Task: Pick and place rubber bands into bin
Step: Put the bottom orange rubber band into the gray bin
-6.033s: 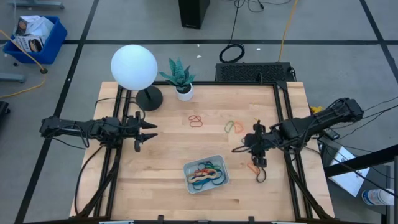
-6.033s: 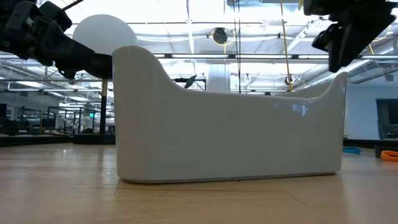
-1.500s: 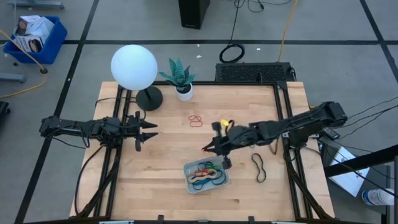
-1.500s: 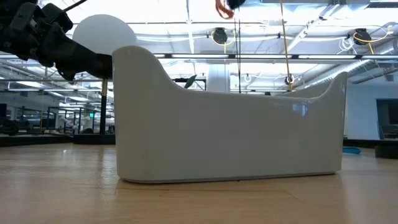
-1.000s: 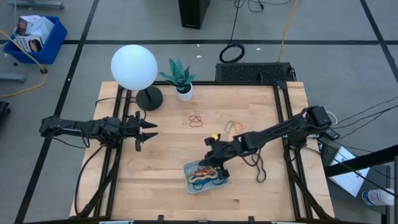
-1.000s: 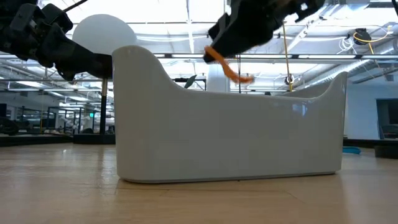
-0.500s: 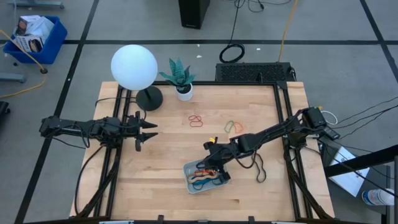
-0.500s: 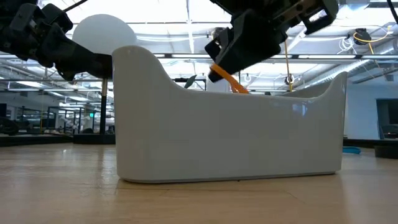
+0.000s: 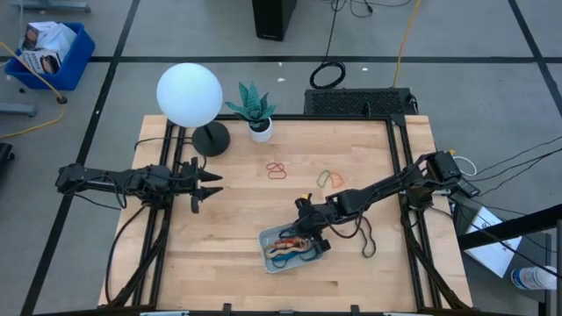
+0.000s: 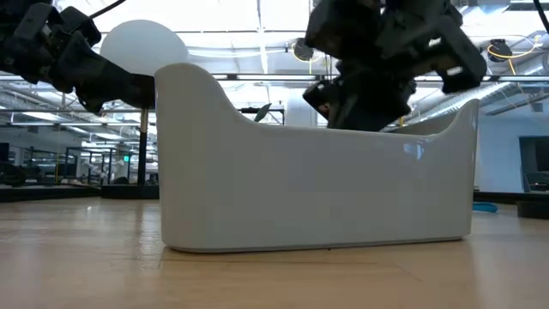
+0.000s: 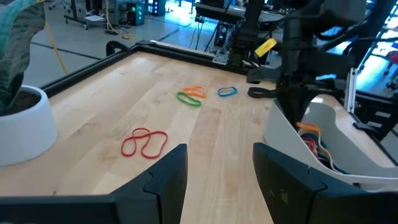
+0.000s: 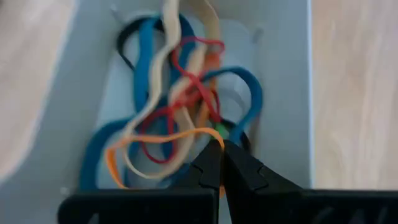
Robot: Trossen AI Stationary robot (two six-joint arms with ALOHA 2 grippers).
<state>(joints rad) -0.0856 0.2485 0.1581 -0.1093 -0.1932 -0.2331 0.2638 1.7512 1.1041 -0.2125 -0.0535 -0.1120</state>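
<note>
Right tool point(image 12: 221, 149) lowered into bin point(image 12: 292, 93), tangled rubber bands point(image 12: 180, 106) inside

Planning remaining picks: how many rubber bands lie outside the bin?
5: red one, orange one, green one, blue one mid-table; black one beside the bin. Red may be two.

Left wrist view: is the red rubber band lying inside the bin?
No, the red rubber band lies on the bare wooden table, well apart from the bin.
</note>
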